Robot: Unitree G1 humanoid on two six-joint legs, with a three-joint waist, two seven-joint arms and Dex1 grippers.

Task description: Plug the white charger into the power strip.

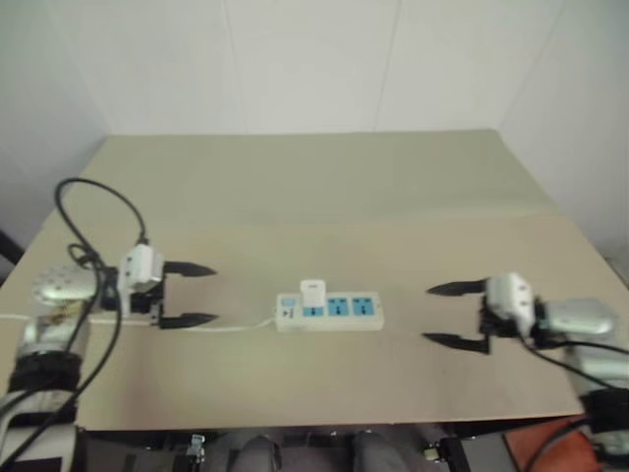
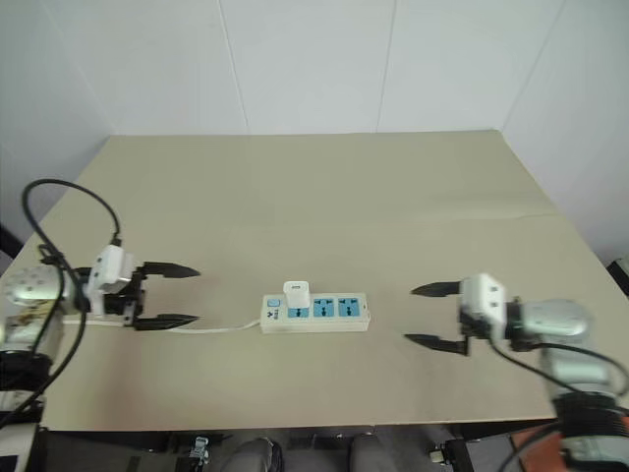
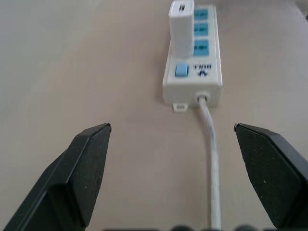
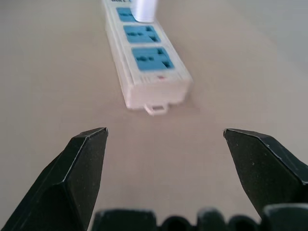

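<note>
Progress: we judge the plugging done — the white charger (image 1: 313, 292) stands upright in the leftmost blue socket of the power strip (image 1: 329, 311), next to the switch end.
Left to do: nothing obvious from here; we cannot tell from these views whether the prongs are seated all the way.
Charger and strip: the strip lies lengthwise, left to right, in the middle of the counter (image 1: 324, 187), its thin cord (image 3: 211, 159) running off leftward toward our left arm.
Left hand: the left hand (image 1: 188, 294) is released and empty, its two black fingers spread wide, held well apart from the strip on the left and pointing right toward the cord end.
Right hand: the right hand (image 1: 458, 315) is likewise released — fingers wide, gripping nothing — out to the right of the strip, pointing left at its far end.
Pose: both hands face each other across the strip, roughly level with it, neither touching anything.
</note>
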